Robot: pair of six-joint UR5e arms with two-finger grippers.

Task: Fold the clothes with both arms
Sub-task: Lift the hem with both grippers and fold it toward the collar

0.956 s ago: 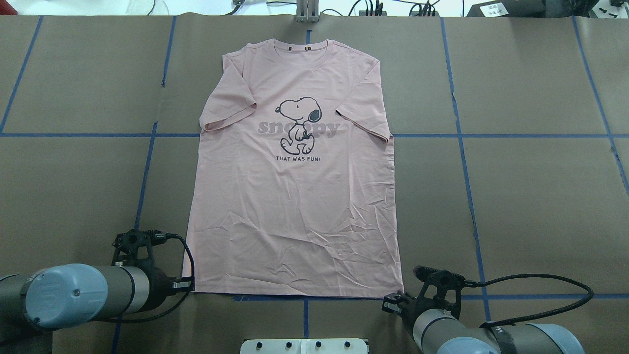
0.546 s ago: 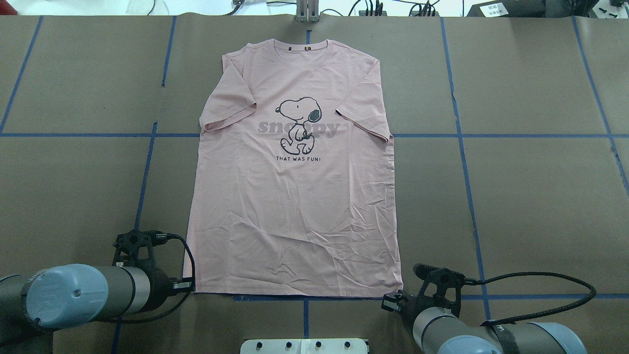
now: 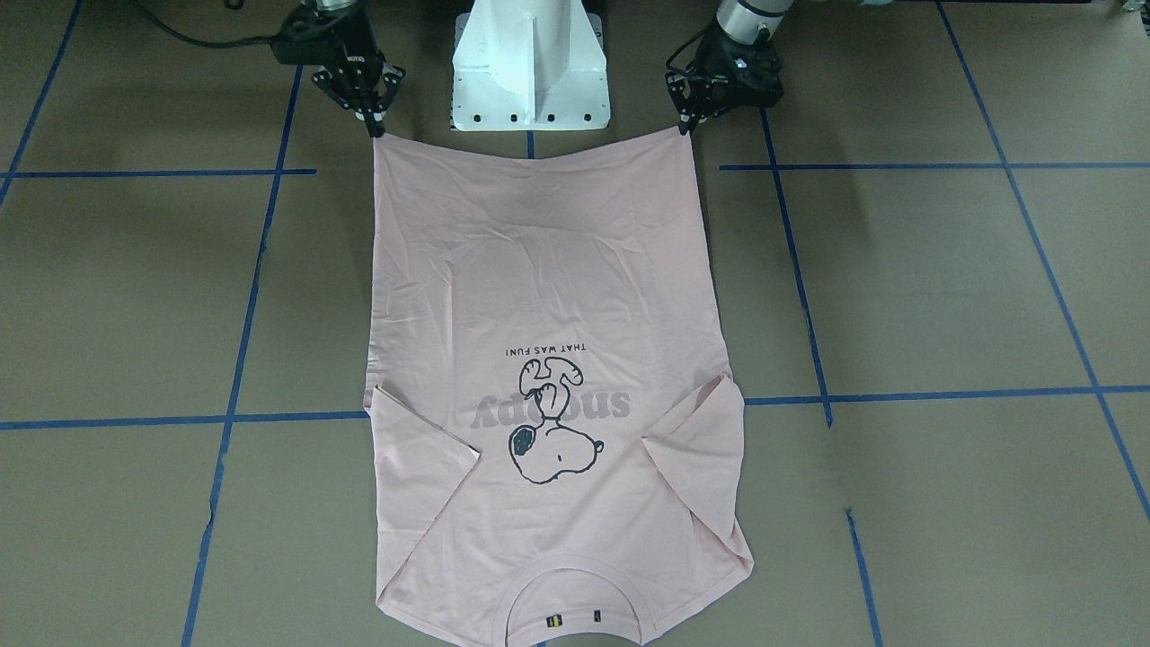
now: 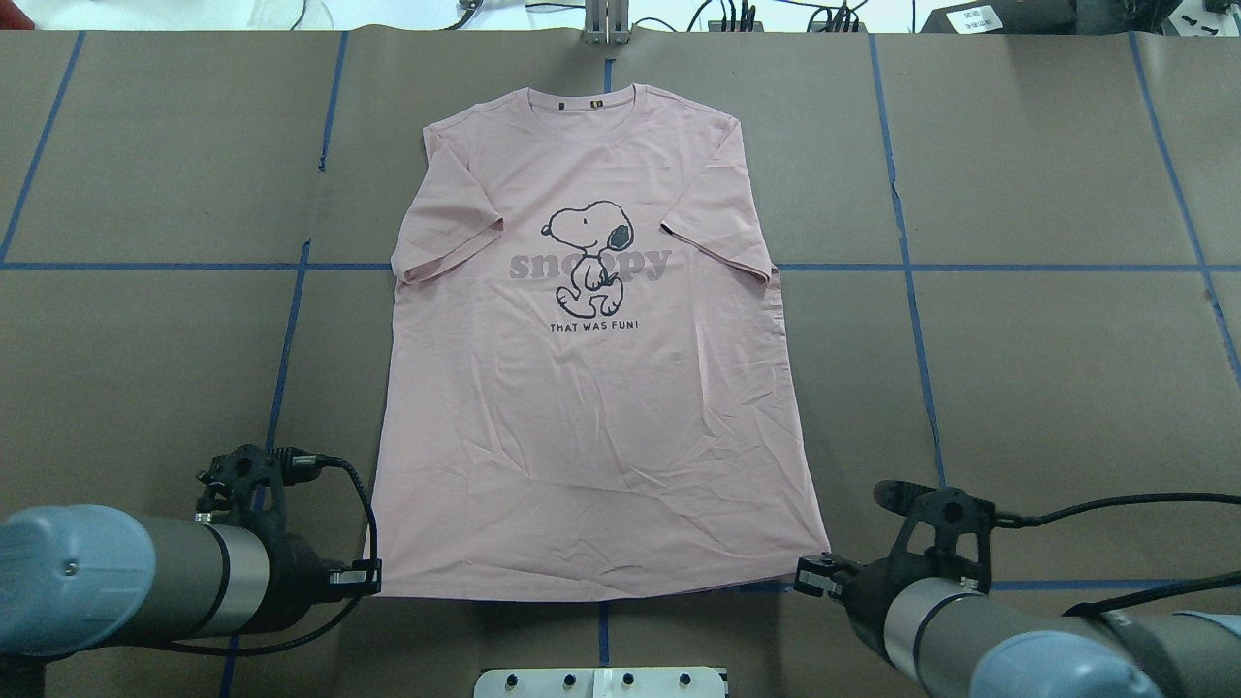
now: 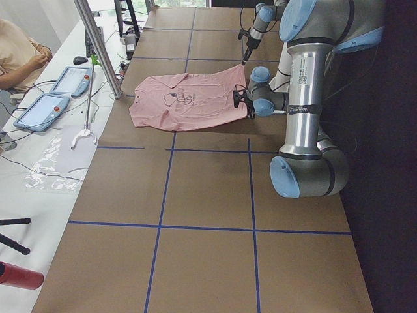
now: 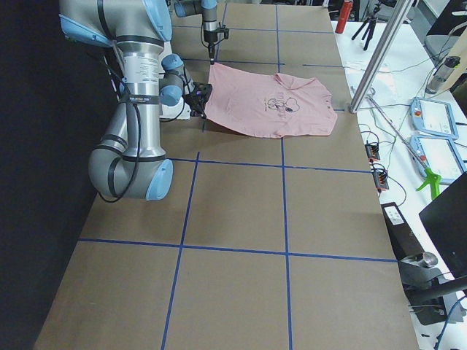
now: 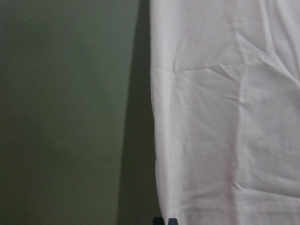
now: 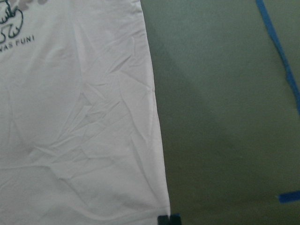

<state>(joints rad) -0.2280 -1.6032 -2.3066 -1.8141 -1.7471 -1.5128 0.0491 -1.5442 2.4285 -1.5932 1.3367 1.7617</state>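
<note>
I had the left gripper [image 3: 688, 128] & right gripper [image 3: 375, 126] each pinched shut on a bottom corner of the shirt [image 3: 539, 270]; sagging edge held raised, prob. so both sides fold over evenly.

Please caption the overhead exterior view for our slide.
Left gripper and right gripper pinch the hem corners of a print-up pink T-shirt.

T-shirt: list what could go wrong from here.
The left end effector and right end effector pinch only the very corners of the T-shirt hem, so a corner may slip out when carried forward. The hem sags between them; uneven arm travel would likely skew the fold.
</note>
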